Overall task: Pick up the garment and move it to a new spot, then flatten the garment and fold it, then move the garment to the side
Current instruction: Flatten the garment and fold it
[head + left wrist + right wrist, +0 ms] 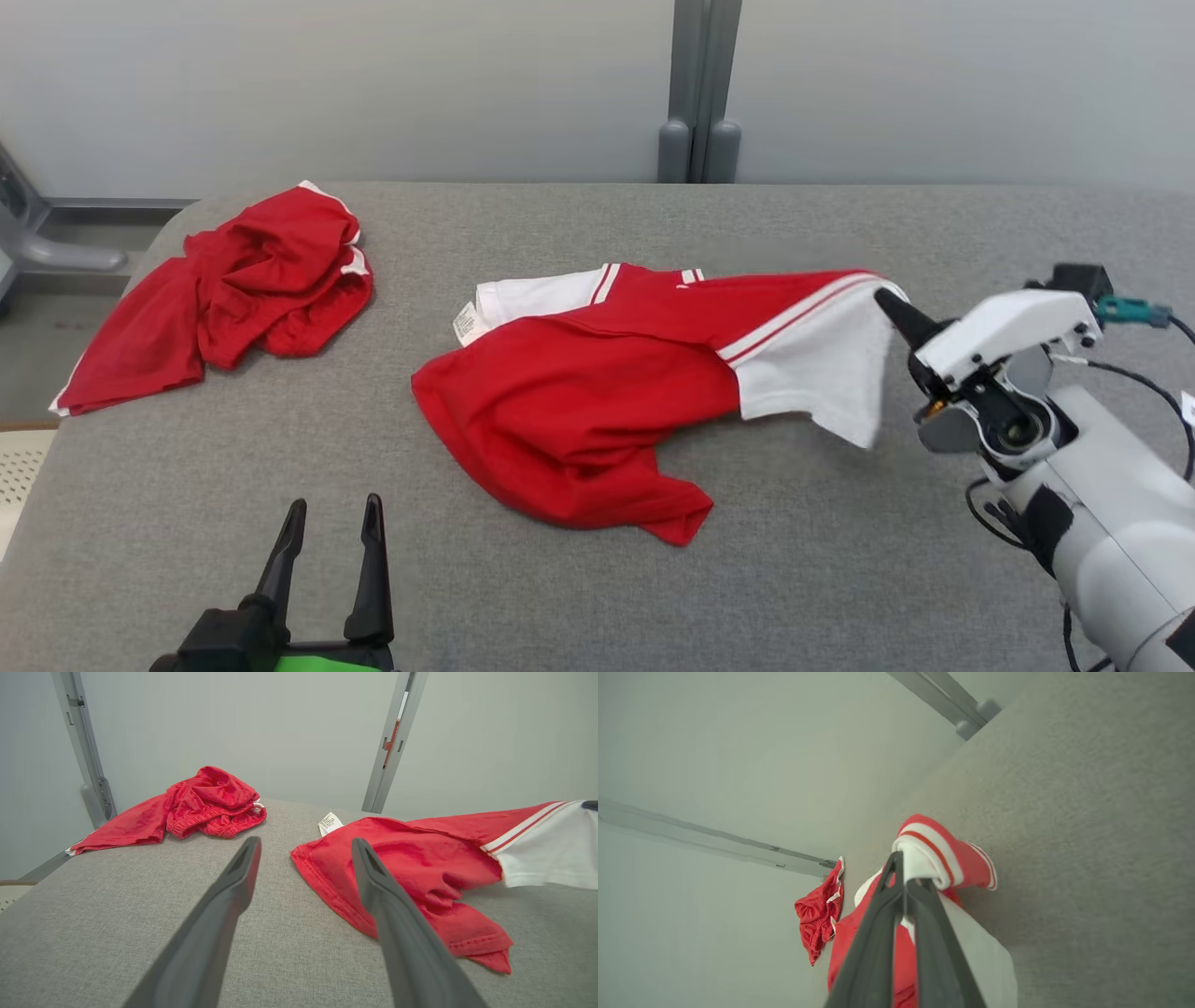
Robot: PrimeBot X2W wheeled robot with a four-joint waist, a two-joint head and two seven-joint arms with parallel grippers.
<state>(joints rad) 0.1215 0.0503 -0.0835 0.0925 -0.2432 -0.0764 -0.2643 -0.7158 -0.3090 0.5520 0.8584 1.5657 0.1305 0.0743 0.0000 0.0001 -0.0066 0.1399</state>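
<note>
The garment (597, 392) is a red shirt with white sleeves and red-and-white stripes, lying crumpled in the middle of the grey table (523, 597). My right gripper (887, 303) is shut on its white sleeve at the right end and holds that end lifted off the table. In the right wrist view the fingers (878, 933) pinch the white striped cloth (931, 858). My left gripper (333, 518) stands open near the front left edge, nothing between its fingers. In the left wrist view the garment's red hem (397, 868) lies just ahead and right of the open left gripper (306, 847).
A second red piece of clothing (233, 289) lies bunched at the table's far left corner. A grey post (698, 93) stands behind the table's far edge against a pale wall. Bare grey surface stretches along the front and to the far right.
</note>
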